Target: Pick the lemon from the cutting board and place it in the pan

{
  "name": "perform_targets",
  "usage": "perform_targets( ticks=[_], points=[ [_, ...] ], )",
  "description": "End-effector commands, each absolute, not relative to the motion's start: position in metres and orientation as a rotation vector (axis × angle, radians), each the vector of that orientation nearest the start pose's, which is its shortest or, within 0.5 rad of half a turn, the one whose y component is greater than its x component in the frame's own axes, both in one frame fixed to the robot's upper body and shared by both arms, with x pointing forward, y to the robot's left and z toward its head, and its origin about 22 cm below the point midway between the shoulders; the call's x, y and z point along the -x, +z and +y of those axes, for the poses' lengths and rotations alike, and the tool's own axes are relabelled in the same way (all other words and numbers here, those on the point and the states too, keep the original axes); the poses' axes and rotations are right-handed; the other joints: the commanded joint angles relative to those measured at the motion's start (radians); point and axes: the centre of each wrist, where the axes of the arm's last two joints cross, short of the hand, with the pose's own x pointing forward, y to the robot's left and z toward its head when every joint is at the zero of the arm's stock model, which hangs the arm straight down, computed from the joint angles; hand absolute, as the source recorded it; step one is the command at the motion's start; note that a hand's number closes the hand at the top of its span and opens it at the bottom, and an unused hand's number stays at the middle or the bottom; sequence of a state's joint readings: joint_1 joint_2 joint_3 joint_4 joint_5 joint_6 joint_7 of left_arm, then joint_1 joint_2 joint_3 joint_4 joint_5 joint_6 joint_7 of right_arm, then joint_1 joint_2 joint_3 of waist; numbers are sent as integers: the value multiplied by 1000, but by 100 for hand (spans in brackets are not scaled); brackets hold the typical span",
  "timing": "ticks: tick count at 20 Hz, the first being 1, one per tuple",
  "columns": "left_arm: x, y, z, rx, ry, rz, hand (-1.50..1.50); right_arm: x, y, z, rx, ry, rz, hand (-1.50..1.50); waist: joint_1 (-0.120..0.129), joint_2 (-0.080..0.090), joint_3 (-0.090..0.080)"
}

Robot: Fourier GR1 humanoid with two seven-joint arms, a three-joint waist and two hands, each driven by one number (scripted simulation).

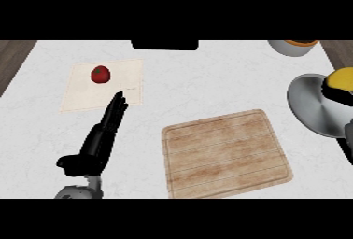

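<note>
Nearest me, the cutting board (226,154) lay bare. Left hand (103,133) rested w/ fingers straight, pressed together, well apart from everything. Farther right, the right hand (338,94) was curled round the lemon (341,78), directly over the pan (312,105), so only a release seemed left.

A white marbled counter (207,88) fills the view, with dark wood floor (14,56) at both upper corners.
</note>
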State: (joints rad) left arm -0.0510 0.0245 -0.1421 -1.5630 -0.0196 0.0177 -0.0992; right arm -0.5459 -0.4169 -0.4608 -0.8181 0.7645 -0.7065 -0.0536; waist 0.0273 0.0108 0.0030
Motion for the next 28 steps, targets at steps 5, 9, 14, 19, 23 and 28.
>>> perform_targets(
  ticks=[5, 9, 14, 19, 23, 28],
  points=[
    [-253, 15, 180, 121, -171, -1722, 0, -358, 53, -446, 1537, -31, -1402, 150, 25, 10, 3],
    [-262, 17, 187, 128, -195, -1726, 0, -338, 32, -465, 1291, 224, -1047, -150, 54, 28, 1],
    [-260, 9, 180, 104, -170, -1731, 0, -347, 22, -448, 1005, 213, -1144, -150, 32, 18, 4],
    [-255, 11, 200, 117, -176, -1728, 0, -354, 26, -443, 1047, 81, -1305, -150, 45, 20, 5],
    [-248, 13, 188, 121, -161, -1711, 0, -341, 34, -466, 1032, -95, -1449, -150, 22, 12, 6],
    [-249, 14, 193, 102, -152, -1719, 0, -332, 43, -485, 916, -244, -1518, -150, 15, 8, 3]
  ],
)
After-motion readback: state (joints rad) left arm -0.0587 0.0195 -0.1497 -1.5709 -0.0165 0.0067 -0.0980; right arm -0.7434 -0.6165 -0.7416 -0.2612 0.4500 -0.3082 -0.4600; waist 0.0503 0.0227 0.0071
